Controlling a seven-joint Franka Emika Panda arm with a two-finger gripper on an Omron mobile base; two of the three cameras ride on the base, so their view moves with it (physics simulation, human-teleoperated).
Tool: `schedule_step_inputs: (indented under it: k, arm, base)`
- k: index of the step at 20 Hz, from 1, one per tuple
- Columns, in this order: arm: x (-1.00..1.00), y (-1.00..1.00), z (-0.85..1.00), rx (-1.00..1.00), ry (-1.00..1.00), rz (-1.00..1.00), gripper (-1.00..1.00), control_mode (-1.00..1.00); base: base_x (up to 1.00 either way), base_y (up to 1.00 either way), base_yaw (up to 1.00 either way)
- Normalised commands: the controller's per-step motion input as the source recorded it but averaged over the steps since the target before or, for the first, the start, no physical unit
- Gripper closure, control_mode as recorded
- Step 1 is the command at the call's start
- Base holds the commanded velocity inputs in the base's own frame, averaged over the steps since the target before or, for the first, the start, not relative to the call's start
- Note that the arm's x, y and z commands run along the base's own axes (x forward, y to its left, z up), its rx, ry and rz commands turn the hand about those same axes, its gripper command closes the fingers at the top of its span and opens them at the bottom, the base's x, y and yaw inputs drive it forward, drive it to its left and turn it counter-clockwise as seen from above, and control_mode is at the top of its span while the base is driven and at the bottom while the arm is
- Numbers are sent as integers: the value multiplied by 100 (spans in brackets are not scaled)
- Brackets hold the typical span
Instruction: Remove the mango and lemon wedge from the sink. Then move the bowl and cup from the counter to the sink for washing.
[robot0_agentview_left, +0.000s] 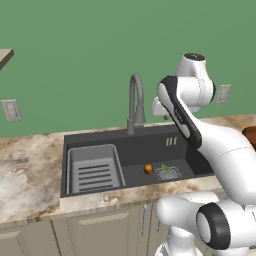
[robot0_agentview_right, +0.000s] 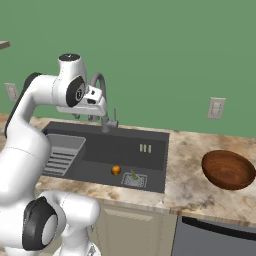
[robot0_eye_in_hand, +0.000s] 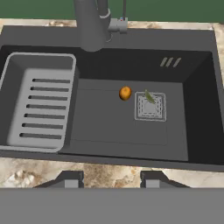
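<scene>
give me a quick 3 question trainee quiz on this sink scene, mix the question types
1. True or false: the mango lies inside the slotted tray.
2. Where does the lemon wedge lie? A) on the counter B) on the square drain in the sink C) in the bowl
3. Fill in: the gripper holds ____.

Key
1. False; it lies on the basin floor beside the drain.
2. B
3. nothing; its fingers stand apart above the sink's front edge.
</scene>
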Motion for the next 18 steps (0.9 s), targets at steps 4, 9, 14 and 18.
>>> schedule_step_inputs:
  k: [4,9,14,18]
  arm:
    - [0,0,0,0,0,0,-100,-100]
    - [-6,-4,-7,-4,-2,0,-100,-100]
    - [-12,-16,-10,-1,-7,0,-100,-100]
    - [-10,-23,-13,2,-3,0,-100,-100]
  base:
    - [0,0,0]
    - [0,0,0]
    - [0,0,0]
    - [0,0,0]
